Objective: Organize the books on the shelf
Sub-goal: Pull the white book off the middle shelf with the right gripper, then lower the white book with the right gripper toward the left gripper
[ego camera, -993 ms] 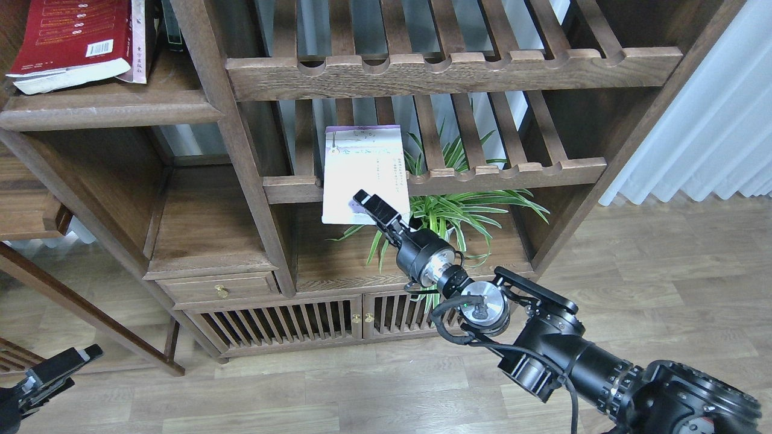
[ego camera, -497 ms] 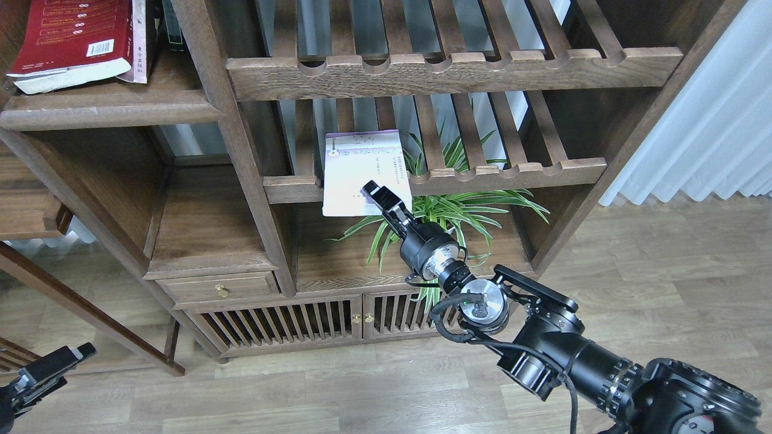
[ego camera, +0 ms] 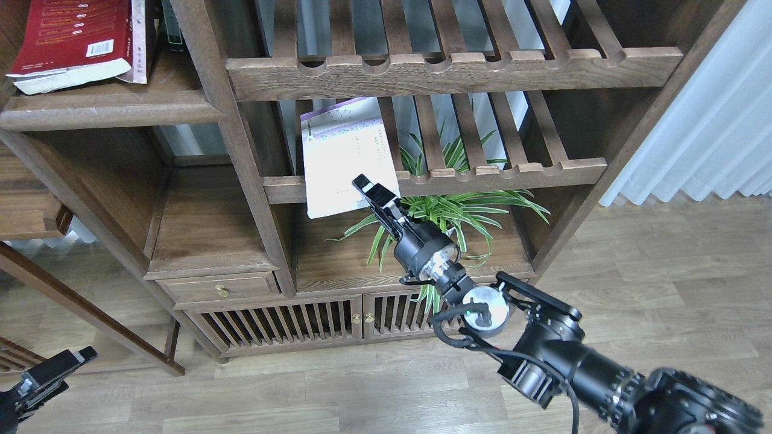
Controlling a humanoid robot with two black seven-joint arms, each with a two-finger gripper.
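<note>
My right gripper [ego camera: 369,191] is shut on the lower right corner of the thin pale lavender-white book [ego camera: 347,154]. It holds the book up, tilted left, in front of the lower slatted rack. The thick red book [ego camera: 69,36] lies on the solid dark-brown shelf [ego camera: 108,105] at the upper left, with a thin pale book [ego camera: 140,42] leaning against its right side. My left gripper [ego camera: 45,377] hangs low at the bottom left, away from everything; its fingers cannot be told apart.
Two slatted racks [ego camera: 452,72] with notched front bars fill the middle bay. A green spider plant [ego camera: 458,211] stands behind my right wrist. A thick upright post [ego camera: 232,138] separates the bays. A cabinet with a drawer [ego camera: 220,288] and slatted doors sits below.
My right gripper has lifted the lavender-white book up and to the left, and tilted it leftward. The left gripper has barely moved.
</note>
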